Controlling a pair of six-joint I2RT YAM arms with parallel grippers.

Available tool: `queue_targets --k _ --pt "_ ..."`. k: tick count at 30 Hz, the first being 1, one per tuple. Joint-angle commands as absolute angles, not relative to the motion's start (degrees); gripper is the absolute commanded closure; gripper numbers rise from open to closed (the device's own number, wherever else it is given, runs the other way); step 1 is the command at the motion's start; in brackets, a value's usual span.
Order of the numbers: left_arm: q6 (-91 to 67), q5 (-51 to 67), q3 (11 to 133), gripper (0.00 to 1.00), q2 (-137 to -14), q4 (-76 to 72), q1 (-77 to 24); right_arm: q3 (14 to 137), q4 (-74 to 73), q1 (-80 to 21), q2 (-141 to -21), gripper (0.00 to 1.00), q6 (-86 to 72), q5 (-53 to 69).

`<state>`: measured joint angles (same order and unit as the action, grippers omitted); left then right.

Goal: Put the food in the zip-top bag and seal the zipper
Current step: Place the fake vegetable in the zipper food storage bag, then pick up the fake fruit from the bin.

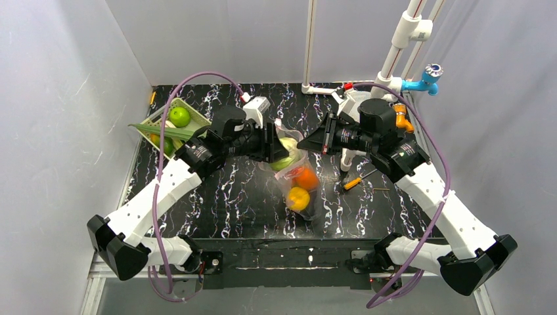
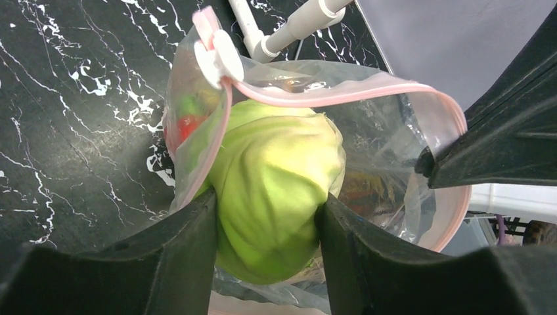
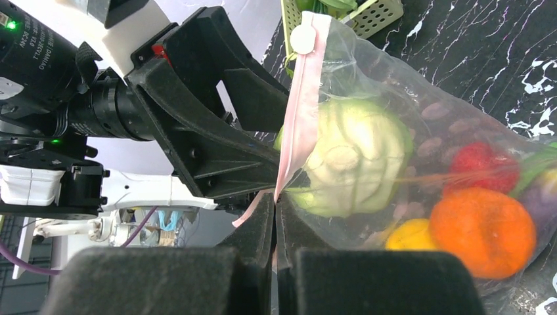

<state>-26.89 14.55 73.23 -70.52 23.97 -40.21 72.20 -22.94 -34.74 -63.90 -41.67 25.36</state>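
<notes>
The clear zip-top bag (image 1: 309, 197) hangs mid-table, its mouth held up and open. My right gripper (image 3: 276, 200) is shut on the pink zipper (image 3: 299, 125) edge. My left gripper (image 2: 266, 210) is half open around a pale green cabbage-like food piece (image 2: 276, 177). That piece sits in the bag mouth between the two zipper strips (image 2: 328, 95). From above, the cabbage (image 1: 287, 152) lies between the two grippers. Inside the bag lie an orange fruit (image 3: 483, 230), a yellow one (image 3: 410, 236) and a red one (image 3: 483, 164).
A pale green slatted basket (image 1: 197, 118) at the back left holds round green fruit (image 1: 178, 116) and a long green leaf. A small orange-handled screwdriver (image 1: 358, 180) lies right of the bag. White pipework (image 1: 394, 59) stands at the back right.
</notes>
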Motion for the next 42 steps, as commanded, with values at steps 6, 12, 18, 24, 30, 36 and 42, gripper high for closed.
queue_targets --k 6,12,18,24,30,36,42 --pt "-27.4 15.4 77.8 0.23 -69.8 24.6 -40.1 73.8 -19.4 -35.1 -64.2 0.99 -40.9 27.4" --pt "-20.8 13.8 81.5 0.13 -68.1 26.8 -40.2 72.5 -19.9 -35.1 -62.6 0.99 -40.4 25.0" --pt "-15.9 11.6 83.9 0.09 -66.7 31.9 -40.2 72.3 -19.8 -35.1 -63.3 0.99 -40.2 24.9" --pt "-14.5 4.1 79.4 0.09 -62.2 33.9 -40.2 73.1 -20.2 -35.1 -64.4 0.99 -39.8 25.2" --pt "-13.7 -3.8 76.5 0.1 -60.4 36.4 -40.1 73.1 -20.4 -35.1 -65.1 0.99 -39.5 25.1" --pt "-9.3 -18.6 76.7 0.08 -61.0 38.8 -39.1 72.3 -20.7 -35.1 -65.1 0.99 -38.9 24.9" --pt "-12.0 -20.3 71.7 0.02 -56.8 31.9 -26.1 72.5 -22.7 -35.0 -64.4 0.99 -37.0 23.2"
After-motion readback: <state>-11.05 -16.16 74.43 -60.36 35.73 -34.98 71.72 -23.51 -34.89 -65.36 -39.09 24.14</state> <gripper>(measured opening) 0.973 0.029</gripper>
